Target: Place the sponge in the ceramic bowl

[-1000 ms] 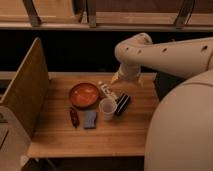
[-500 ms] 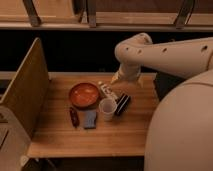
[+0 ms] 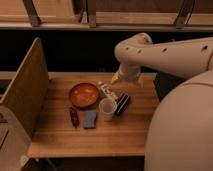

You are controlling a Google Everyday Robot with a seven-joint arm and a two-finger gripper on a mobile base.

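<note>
Sponge [image 3: 90, 119]: lies flat on the wooden table [image 3: 60, 137], well back from its front edge. It is just beside the red stick [image 3: 74, 116] on one side and near the white cup [image 3: 107, 108] on the other.

Bowl [image 3: 84, 95]: stands just behind the sponge and apart from it. I see no sponge inside it.

My gripper [image 3: 106, 90]: high over the table behind the cup, between the bowl and the black block [image 3: 122, 104], clear of the sponge. It is spread open.

Finding: the required end state is not met, since the sponge is on the table and outside the bowl. In my judgement the grasp, the short carry and the release into the bowl all remain.
</note>
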